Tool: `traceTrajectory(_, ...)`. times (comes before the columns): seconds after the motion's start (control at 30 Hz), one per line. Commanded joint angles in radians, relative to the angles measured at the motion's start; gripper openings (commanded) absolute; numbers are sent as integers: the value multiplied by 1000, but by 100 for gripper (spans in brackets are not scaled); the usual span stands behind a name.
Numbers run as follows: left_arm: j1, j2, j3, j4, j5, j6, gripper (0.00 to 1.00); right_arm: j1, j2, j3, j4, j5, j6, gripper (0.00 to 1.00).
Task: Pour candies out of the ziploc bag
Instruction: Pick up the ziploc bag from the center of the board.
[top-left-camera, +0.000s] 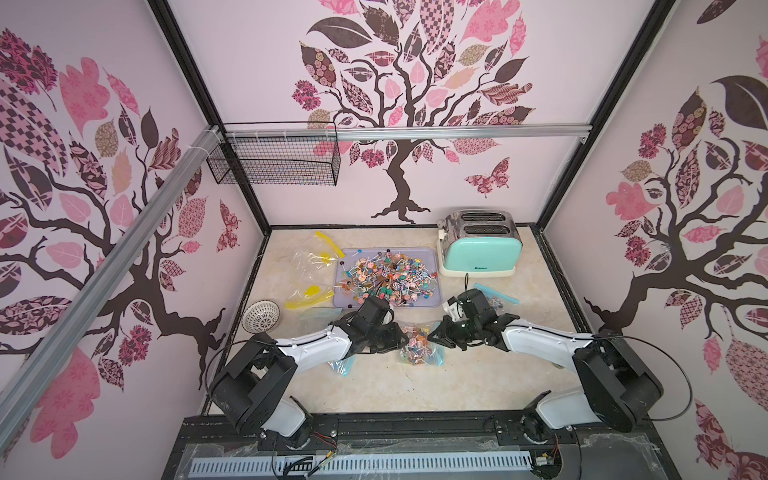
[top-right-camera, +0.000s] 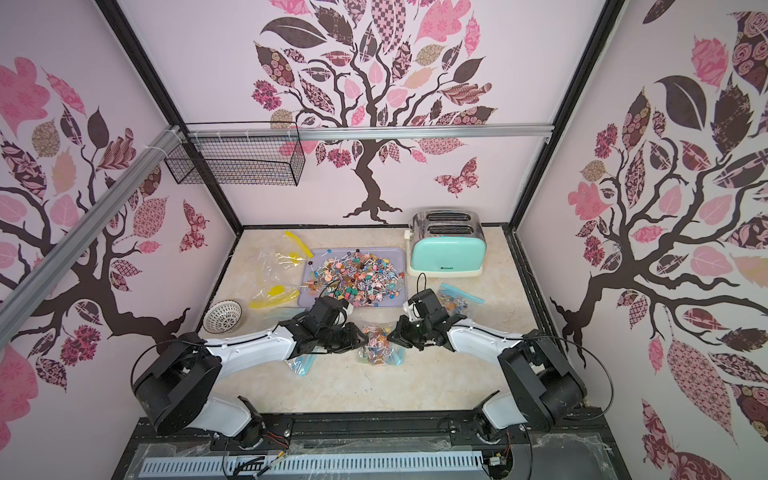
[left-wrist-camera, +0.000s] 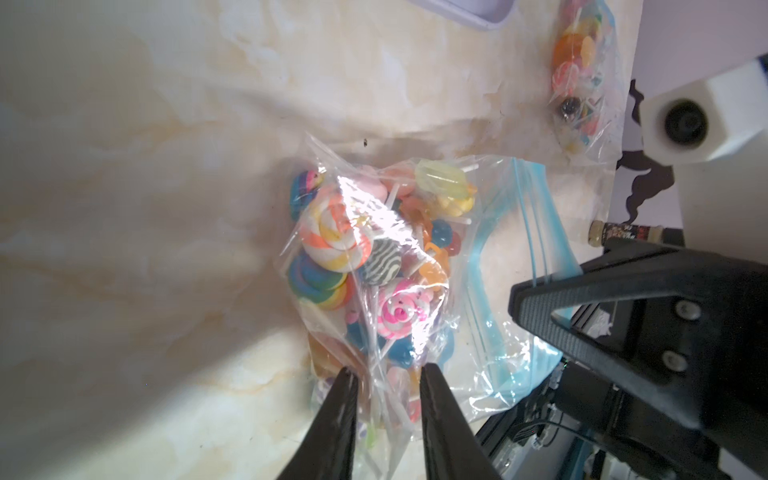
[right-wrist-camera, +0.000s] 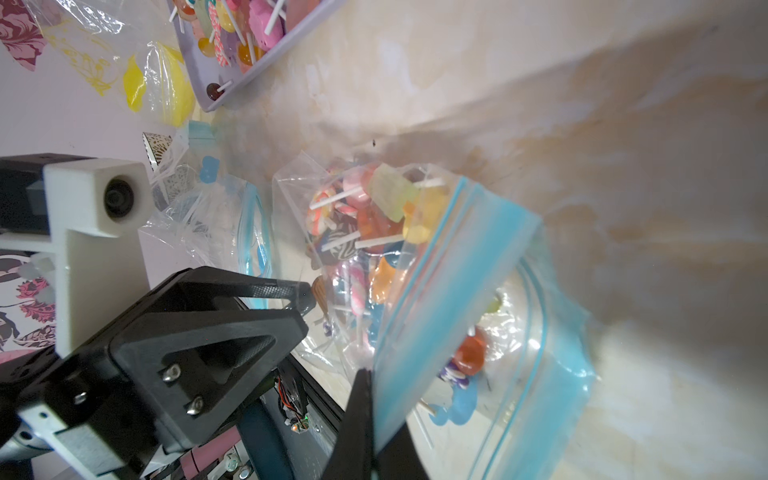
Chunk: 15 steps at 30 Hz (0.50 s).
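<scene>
The ziploc bag lies near the middle of the marble table, clear with a blue zip strip. It is full of candies, small swirled and coloured lollipops on white sticks. My left gripper is closing on the bag's bunched end opposite the zip, with plastic and sweets filling the narrow gap between its fingers. My right gripper is shut on the blue zip edge. Behind the bag, a light purple tray holds a heap of loose candies.
A mint toaster stands back right, and a second filled bag lies in front of it. Empty yellow-zip bags and a white bowl lie left. An empty blue-zip bag lies under my left arm. A wire basket hangs on the wall.
</scene>
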Motion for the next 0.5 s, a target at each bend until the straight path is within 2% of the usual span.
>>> traceTrajectory(0.0, 1, 2, -13, 35, -4, 2, 24, 4, -20, 13, -12, 7, -14, 0)
traceTrajectory(0.07, 2, 2, -11, 30, -10, 3, 20, 4, -20, 15, -14, 9, -16, 0)
traceTrajectory(0.23, 2, 5, 0, 9, -29, 11, 1, 4, -18, 24, -22, 10, -22, 0)
traceTrajectory(0.47, 2, -27, 6, 1, -47, 17, 0, 4, -16, 108, -101, 21, -78, 0)
